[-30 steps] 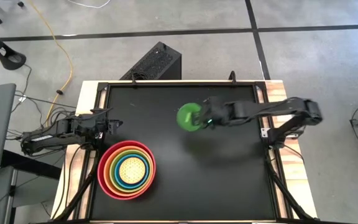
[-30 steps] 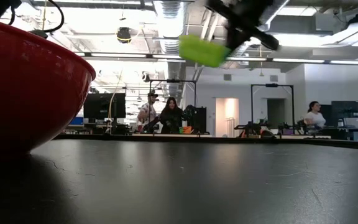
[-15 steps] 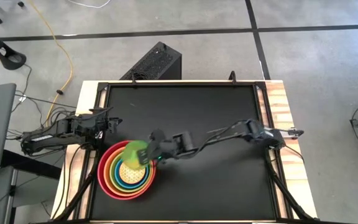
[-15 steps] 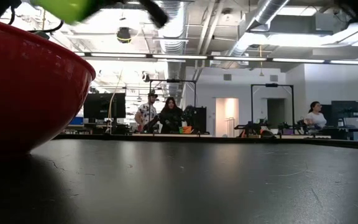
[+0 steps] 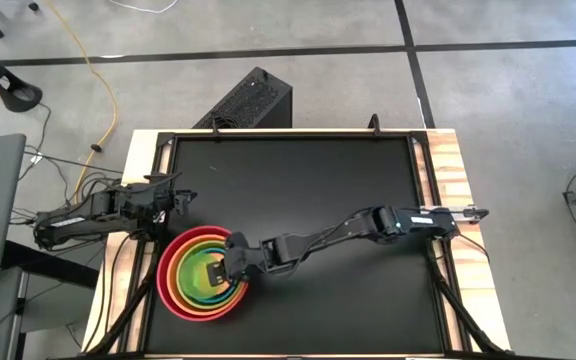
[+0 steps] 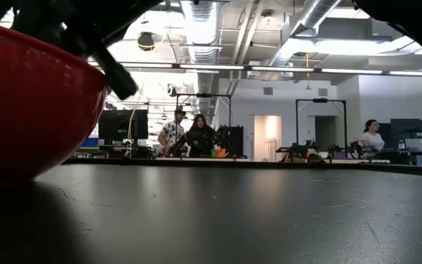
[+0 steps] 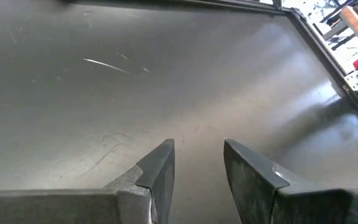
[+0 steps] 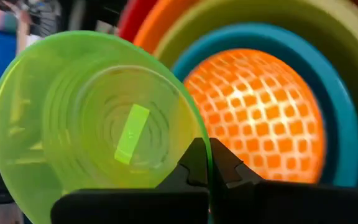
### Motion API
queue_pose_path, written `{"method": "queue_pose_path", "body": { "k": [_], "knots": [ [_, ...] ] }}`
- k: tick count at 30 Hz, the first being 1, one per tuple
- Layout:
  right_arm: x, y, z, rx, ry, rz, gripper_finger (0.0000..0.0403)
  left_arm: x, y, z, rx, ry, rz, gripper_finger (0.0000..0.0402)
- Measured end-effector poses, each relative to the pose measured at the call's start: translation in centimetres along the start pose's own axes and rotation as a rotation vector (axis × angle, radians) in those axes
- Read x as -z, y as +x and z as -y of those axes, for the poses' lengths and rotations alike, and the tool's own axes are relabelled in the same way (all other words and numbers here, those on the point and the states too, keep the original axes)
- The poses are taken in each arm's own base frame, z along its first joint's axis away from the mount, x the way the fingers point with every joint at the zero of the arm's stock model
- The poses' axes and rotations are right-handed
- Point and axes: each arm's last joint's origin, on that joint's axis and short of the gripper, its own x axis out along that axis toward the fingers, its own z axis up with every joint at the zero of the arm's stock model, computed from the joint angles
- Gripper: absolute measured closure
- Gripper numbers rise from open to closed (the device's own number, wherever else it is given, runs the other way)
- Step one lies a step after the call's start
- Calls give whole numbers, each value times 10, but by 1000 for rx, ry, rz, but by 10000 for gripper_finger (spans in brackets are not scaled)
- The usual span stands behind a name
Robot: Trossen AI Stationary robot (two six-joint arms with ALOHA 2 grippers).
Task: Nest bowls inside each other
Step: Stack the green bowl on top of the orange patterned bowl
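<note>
Landmark: red bowl, at the table's front-left part; all places are given from it.

1. Table; black top; bears the red bowl, bare elsewhere.
2. Right arm; stretched across the table from its far-right side to over the red bowl, judged so as to bring the last bowl to the stack.
3. Left arm; waiting just beyond the red bowl's far-left rim, judged parked clear of the drop.
4. Red bowl; outermost of the stack, upright, mouth up so that each smaller bowl seats inside.
5. Orange, lime, blue and speckled bowls; nested in that order, ring within ring, inside the red bowl.
6. Small green bowl; over the stack's centre, tilted on edge, not yet seated.
7. Right gripper; fingers pinched on the small green bowl's rim, an edge hold that leaves its underside free to drop in.
8. Left gripper; fingers parted, empty.
</note>
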Motion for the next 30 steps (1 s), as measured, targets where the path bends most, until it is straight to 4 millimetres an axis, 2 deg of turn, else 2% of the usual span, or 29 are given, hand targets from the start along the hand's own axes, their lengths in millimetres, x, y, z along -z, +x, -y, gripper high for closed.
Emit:
{"method": "queue_pose_path", "body": {
  "k": [9,16,23,30],
  "knots": [
    [-2,0,16,144,0,-65,401,0,0,0,0,1,-2,274],
    [-15,2,20,158,12,-54,401,0,0,0,-4,-3,3,274],
    [-23,2,25,169,-14,-112,400,0,0,0,-5,-4,4,274],
    [-28,3,23,137,-53,-130,362,0,0,0,-10,-4,10,274]
  ]
}}
